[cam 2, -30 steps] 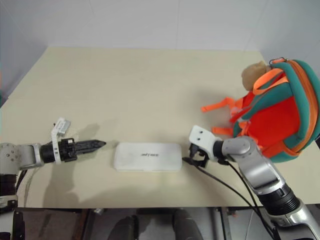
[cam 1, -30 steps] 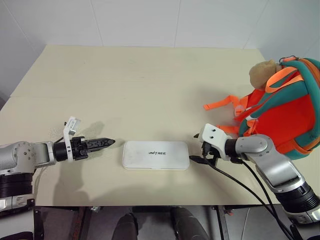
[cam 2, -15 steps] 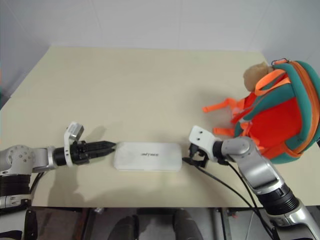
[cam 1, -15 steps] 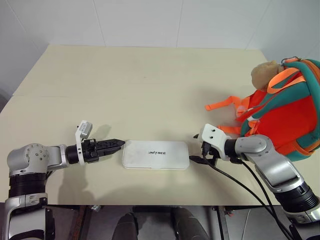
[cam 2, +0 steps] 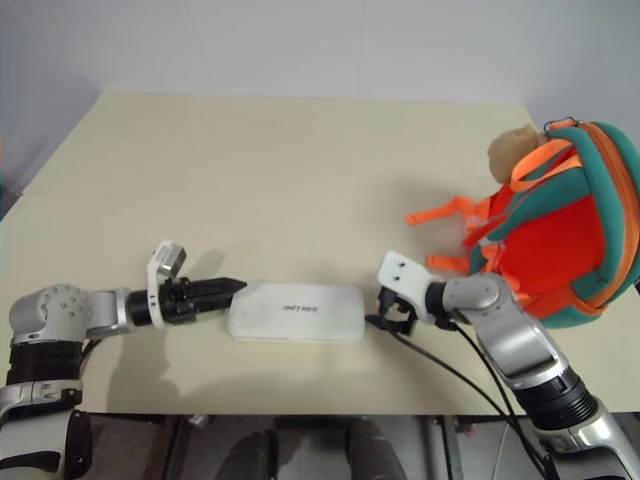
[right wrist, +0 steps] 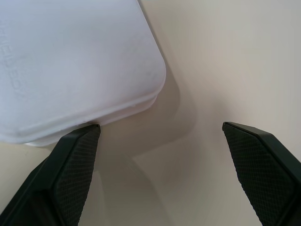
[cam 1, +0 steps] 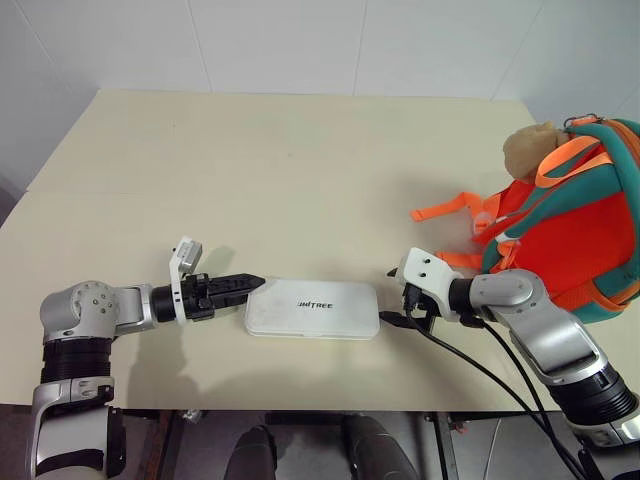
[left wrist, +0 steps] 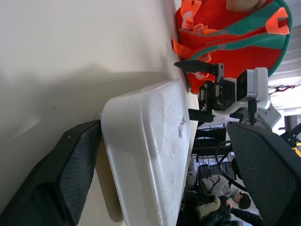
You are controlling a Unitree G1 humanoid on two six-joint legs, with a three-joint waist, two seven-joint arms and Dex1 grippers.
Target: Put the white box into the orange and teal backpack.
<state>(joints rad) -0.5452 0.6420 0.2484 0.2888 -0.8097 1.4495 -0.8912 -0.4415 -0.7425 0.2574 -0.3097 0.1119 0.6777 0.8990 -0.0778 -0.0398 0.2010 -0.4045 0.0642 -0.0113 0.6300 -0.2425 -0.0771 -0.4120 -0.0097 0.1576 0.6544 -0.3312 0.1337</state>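
Note:
The white box [cam 1: 312, 308] lies flat near the table's front edge, lettering up. My left gripper [cam 1: 254, 283] is at its left end, open; in the left wrist view that end of the box [left wrist: 146, 146] sits between the two fingers [left wrist: 70, 165], one close against its edge. My right gripper [cam 1: 389, 296] stands open just off the box's right end; the right wrist view has one fingertip [right wrist: 75, 155] at the box's [right wrist: 70, 61] corner. The orange and teal backpack [cam 1: 575, 225] stands at the right, its opening facing the arms.
A tan plush toy [cam 1: 528, 148] hangs at the backpack's top. Orange straps [cam 1: 446, 210] trail left from it over the beige table [cam 1: 300, 170]. A black cable [cam 1: 470, 362] runs from my right wrist across the table's front edge.
My left gripper has slid right along the table until its tips reached the box's left end. Right arm, box and backpack have stayed put.

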